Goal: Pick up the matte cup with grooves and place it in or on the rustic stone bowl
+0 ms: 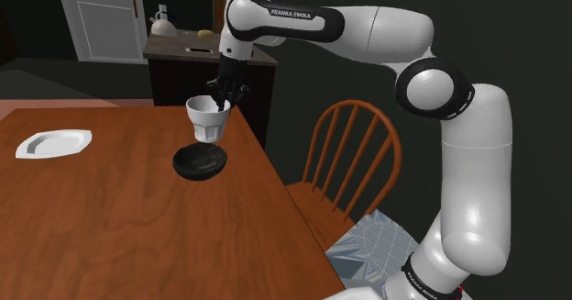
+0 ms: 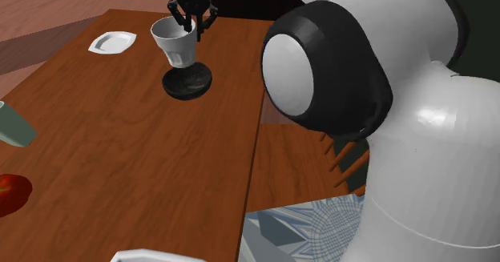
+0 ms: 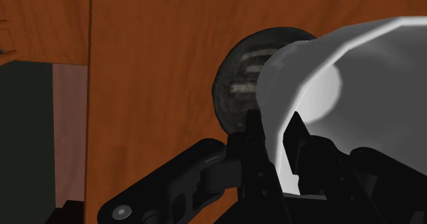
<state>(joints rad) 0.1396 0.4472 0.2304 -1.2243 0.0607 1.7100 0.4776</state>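
The gripper (image 1: 225, 96) clamps the white cup (image 1: 207, 120) by its rim, right over the dark bowl (image 1: 200, 164). I'd say 1 step is left: setting it in.

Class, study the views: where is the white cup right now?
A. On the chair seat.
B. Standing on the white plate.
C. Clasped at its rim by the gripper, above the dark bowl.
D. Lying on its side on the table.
C: the gripper pinches the rim of the white cup, holding it mouth up over the dark bowl.
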